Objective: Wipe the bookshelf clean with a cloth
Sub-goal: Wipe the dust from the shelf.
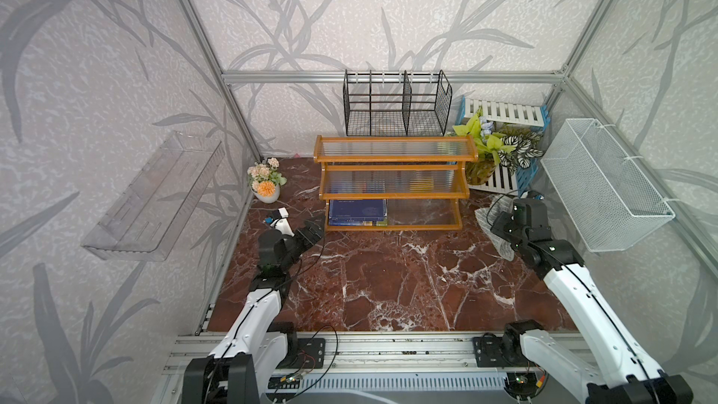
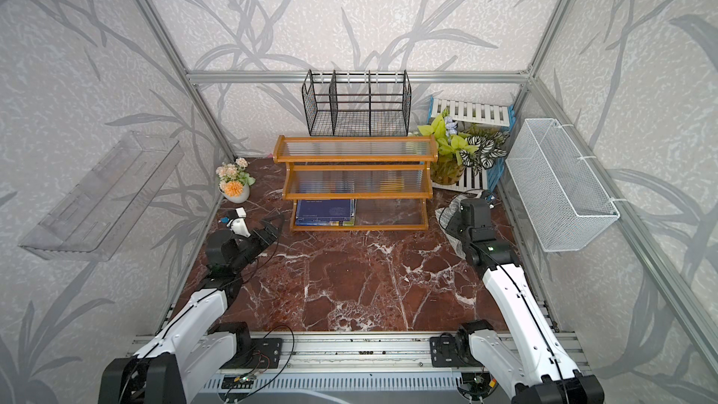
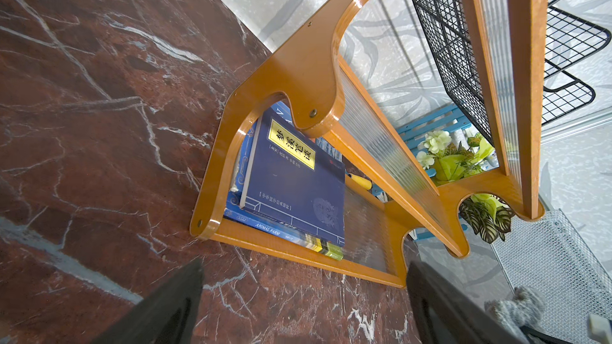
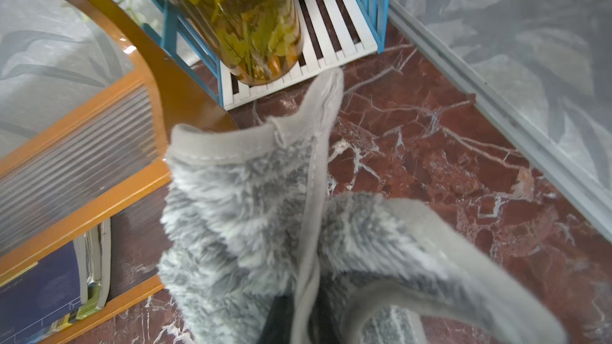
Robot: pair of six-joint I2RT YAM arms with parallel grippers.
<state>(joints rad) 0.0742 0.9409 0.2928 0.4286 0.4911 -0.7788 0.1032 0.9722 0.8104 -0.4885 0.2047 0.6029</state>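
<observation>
Right fingers clench the cloth — fluffy grey-white pile, plain grey hem — beside the orange-framed bookshelf; left fingers spread.

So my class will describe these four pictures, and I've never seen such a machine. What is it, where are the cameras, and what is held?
It is a robot with two arms, each ending in a pincer. Both top views look down from overhead; each wrist view rides on an arm. On the marble table stands a wooden bookshelf with books on its lowest tier. The right pincer is shut on a fluffy grey cloth; the left pincer is open and empty.
</observation>
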